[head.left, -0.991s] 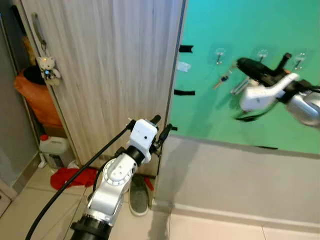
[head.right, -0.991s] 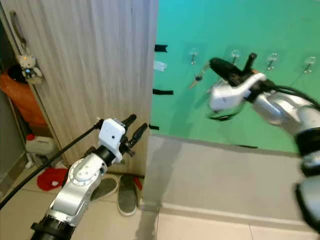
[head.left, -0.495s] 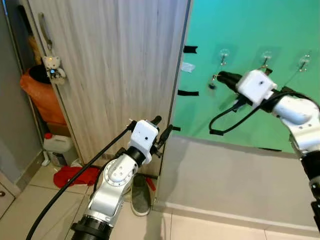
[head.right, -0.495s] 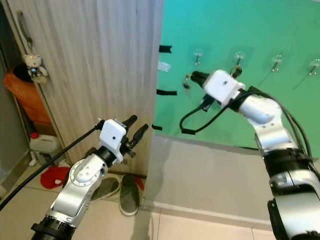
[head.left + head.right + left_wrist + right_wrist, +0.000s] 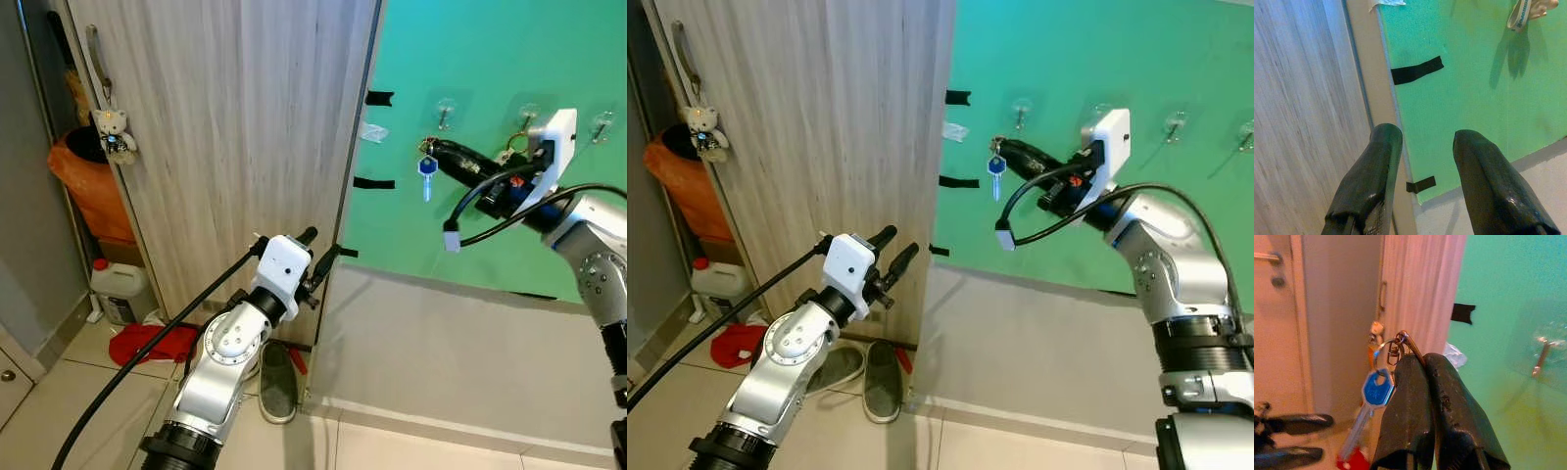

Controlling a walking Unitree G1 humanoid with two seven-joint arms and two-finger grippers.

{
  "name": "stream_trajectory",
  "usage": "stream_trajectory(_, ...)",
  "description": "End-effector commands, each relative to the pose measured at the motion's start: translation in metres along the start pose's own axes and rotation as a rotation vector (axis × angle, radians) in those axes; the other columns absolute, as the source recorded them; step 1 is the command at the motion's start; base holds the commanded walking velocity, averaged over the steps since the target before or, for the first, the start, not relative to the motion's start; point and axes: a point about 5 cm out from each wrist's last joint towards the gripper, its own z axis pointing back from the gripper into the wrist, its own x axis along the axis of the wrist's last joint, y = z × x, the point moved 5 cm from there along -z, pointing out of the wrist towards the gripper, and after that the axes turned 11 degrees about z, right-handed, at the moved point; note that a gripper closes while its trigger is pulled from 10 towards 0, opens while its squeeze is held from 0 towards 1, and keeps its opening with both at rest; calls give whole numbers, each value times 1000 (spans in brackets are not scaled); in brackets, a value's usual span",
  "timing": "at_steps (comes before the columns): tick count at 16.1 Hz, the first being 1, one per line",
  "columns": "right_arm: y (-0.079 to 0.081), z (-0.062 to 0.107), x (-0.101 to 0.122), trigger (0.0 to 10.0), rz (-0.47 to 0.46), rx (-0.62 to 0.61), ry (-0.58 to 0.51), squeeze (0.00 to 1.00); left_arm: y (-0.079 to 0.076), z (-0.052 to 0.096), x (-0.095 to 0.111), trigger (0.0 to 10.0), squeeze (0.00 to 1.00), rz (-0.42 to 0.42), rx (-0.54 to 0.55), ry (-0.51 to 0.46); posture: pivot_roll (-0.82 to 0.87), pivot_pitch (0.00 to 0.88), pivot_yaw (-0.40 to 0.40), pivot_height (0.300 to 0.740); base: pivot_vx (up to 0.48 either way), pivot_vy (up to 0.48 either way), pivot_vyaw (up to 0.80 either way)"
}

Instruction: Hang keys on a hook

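The left gripper (image 5: 319, 250) is held low before the wooden door (image 5: 225, 147), its fingers (image 5: 1369, 181) parted and empty. To the right, the blue-headed key (image 5: 426, 168) is seen dangling on its ring from the closed fingers of the right gripper (image 5: 433, 149), just below the leftmost hook (image 5: 445, 110) on the green wall (image 5: 470, 49).

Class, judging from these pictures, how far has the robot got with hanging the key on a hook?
Done: the right pincer is shut on the blue key by its ring. In hand: it holds the key up beside the leftmost hook. Left: slipping the ring over a hook and letting go. The left pincer is open.
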Motion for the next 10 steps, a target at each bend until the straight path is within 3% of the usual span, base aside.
stream_trajectory(1, 1, 3, 10, 0, -13, 9, -35, 0, -4, -1, 4, 10000, 0, -9, -13, -15, -58, 0, -69, 740, 0, 0, 0)
stream_trajectory(2, 23, 2, 15, 0, 5, 108, -35, 0, -4, 0, 4, 10000, 0, -9, -14, -15, -58, 0, -66, 740, 0, 0, 0)
stream_trajectory(3, 36, 0, 36, 0, -41, 160, -125, 0, -4, 0, 4, 10000, 0, -10, -14, -15, -57, 0, -66, 740, 0, 0, 0)
stream_trajectory(4, 25, -1, 57, 0, -111, 94, -233, 0, -4, 0, 4, 10000, 0, -10, -15, -15, -56, 0, -67, 740, 0, 0, 0)
stream_trajectory(5, -12, 6, 66, 0, -243, -108, -337, 0, -4, 0, 4, 10000, 0, -10, -14, -14, -58, 0, -67, 740, 0, 0, 0)
stream_trajectory(7, -40, 19, 20, 0, -327, -319, -224, 0, -5, 1, 4, 10000, 0, -10, -16, -13, -55, 0, -67, 740, 0, 0, 0)
stream_trajectory(8, -44, 23, 7, 0, -346, -363, -184, 0, -5, 1, 4, 10000, 0, -10, -17, -13, -55, 0, -67, 740, 0, 0, 0)
stream_trajectory(9, -40, 32, -33, 0, -406, -419, -53, 0, -4, 1, 3, 10000, 0, -11, -16, -11, -55, 0, -68, 740, 0, 0, 0)
stream_trajectory(10, -32, 35, -55, 0, -452, -434, 23, 0, -3, 1, 3, 10000, 0, -11, -15, -10, -55, 0, -66, 740, 0, 0, 0)
